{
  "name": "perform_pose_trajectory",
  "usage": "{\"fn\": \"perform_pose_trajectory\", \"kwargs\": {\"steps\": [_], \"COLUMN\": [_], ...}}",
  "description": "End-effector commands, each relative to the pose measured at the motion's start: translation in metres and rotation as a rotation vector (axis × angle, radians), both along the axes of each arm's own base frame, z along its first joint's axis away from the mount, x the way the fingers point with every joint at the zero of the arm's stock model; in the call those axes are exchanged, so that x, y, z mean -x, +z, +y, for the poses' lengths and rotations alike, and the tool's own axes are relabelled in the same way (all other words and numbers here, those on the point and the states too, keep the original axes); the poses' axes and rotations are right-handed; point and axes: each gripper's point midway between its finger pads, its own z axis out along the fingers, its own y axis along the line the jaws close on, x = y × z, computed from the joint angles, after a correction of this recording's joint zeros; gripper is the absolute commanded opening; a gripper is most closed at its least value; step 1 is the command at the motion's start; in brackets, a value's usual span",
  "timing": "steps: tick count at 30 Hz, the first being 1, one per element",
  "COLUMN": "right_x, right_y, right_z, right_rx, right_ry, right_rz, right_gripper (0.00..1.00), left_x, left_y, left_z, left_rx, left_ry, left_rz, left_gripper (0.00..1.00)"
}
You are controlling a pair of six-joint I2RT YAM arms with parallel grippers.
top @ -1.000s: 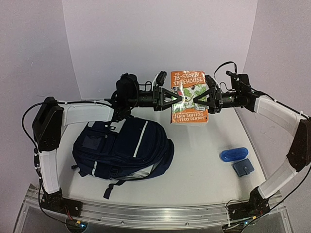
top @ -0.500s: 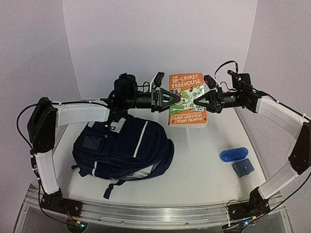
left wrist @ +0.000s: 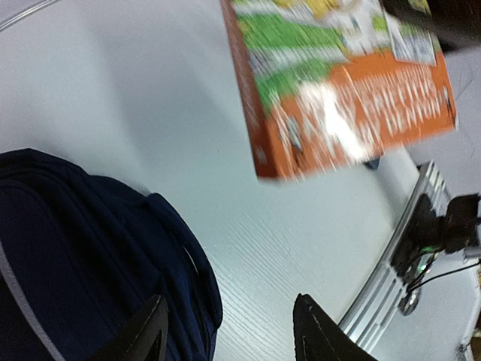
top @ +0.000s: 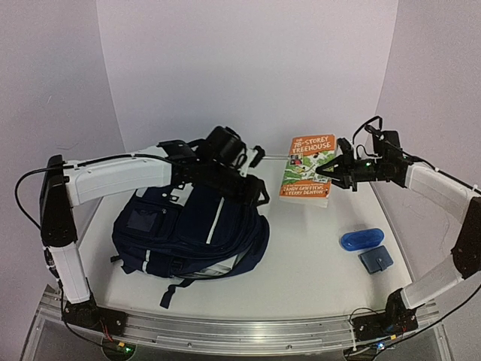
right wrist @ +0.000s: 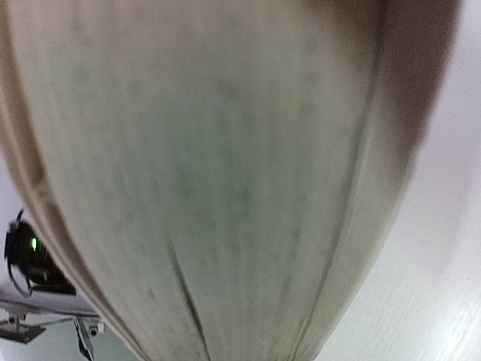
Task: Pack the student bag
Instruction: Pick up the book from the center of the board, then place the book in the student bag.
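Navy fabric with white stripes, the backpack (top: pixel 192 233) lies flat on the white table (top: pixel 316 256), close to the arm bases and left of centre. A pale gap shows along its near right edge; whether that is the open mouth I cannot tell. Right of the backpack, well apart from it, lie a small blue pouch (top: pixel 361 239) and a dark blue wallet (top: pixel 375 259), near each other.

Over the backpack's far right corner hangs the left gripper (left wrist: pixel 229 338), its fingers spread with nothing between them. Beyond the backpack and to its right, an orange book (top: pixel 308 169) hangs tilted in the air. Only the right gripper (top: pixel 336 170) holds it, pinching its right edge, and page edges fill the right wrist view.

The main risk is that one-sided pinch. The spine side has no support, so a quick swing toward the backpack could make the book pivot or slip out onto the table. The left arm lies across the backpack, between it and the book, so a direct path risks a knock. If the soft fabric is not held open, a book corner could snag on it and shove the backpack instead of going in.
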Motion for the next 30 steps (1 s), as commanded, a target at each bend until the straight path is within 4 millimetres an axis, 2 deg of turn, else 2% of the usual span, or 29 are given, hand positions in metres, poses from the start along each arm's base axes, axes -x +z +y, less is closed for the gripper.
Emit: {"fn": "perform_pose_trajectory", "kwargs": {"steps": [1,5,10,22,24,26,29,30], "right_x": [-0.017,-0.013,-0.008,-0.003,-0.003,-0.002,-0.001,0.000], "right_y": [-0.003,-0.008,-0.010,-0.013,-0.014,-0.016,-0.018,-0.018], "right_z": [-0.035,-0.039,-0.037,-0.036,-0.035,-0.035,-0.034,-0.033], "right_rx": [-0.027,-0.025,-0.033,-0.041,-0.040,-0.041,-0.051,-0.056], "right_ry": [-0.112,-0.113,-0.097,-0.075,-0.074,-0.073,-0.065,-0.059], "right_rz": [0.007,0.009,0.016,0.021,0.022,0.027,0.038,0.041], "right_gripper": [0.00,0.00,0.00,0.00,0.00,0.00,0.00,0.00], "left_x": [0.023,0.029,0.021,-0.001,-0.002,-0.002,-0.003,-0.004], "left_y": [-0.047,-0.065,-0.081,-0.119,-0.121,-0.116,-0.094,-0.081], "left_z": [0.012,0.002,-0.006,0.006,0.009,0.009,0.007,0.005], "left_rx": [-0.351,-0.431,-0.488,-0.678,-0.698,-0.690,-0.627,-0.586], "left_ry": [-0.040,-0.057,-0.039,0.041,0.049,0.054,0.072,0.079], "left_rz": [-0.053,-0.065,-0.065,-0.092,-0.093,-0.096,-0.120,-0.134], "left_gripper": [0.53,0.49,0.46,0.36,0.34,0.25,0.06,0.02]}}
